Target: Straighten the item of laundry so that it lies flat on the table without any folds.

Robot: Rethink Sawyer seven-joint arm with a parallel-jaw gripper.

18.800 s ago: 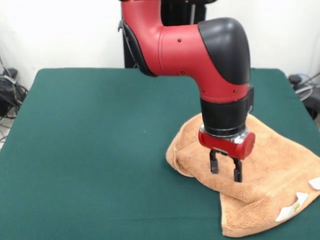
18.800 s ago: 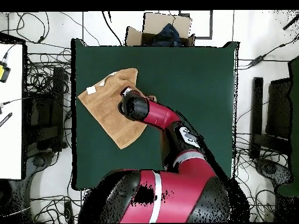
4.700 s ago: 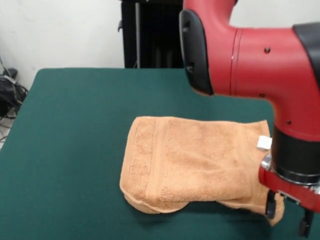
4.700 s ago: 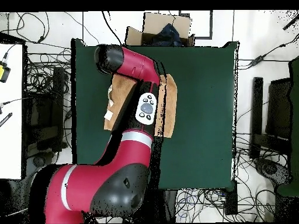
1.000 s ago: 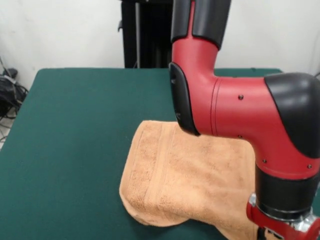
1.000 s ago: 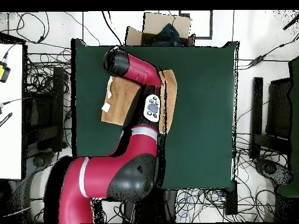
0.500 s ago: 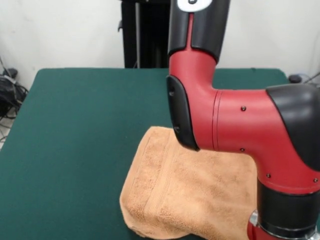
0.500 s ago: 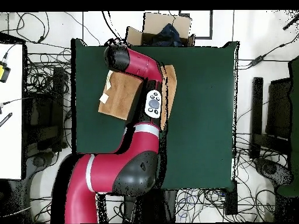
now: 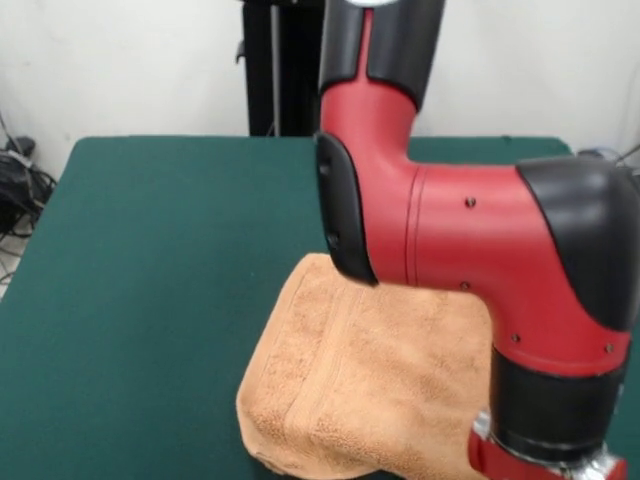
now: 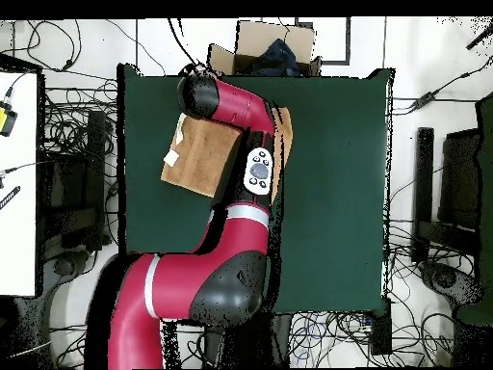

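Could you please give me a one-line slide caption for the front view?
Sawyer arm reaches low over a partly folded orange-tan towel on the green table.

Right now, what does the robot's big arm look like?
The arm is fat and round, shiny red with black caps at its bends and small dark screws along its side. From above, a grey oval button pad sits on it. Its pincer is not in view.

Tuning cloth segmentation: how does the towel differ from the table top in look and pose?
The towel is light orange-tan with a looped, ribbed-band texture; the table is dark green and smooth. The towel is far smaller and covers only part of the table. The towel sits skewed, with a rounded doubled edge at its near-left corner; the table is flat and square to the overhead view. Both are roughly rectangular.
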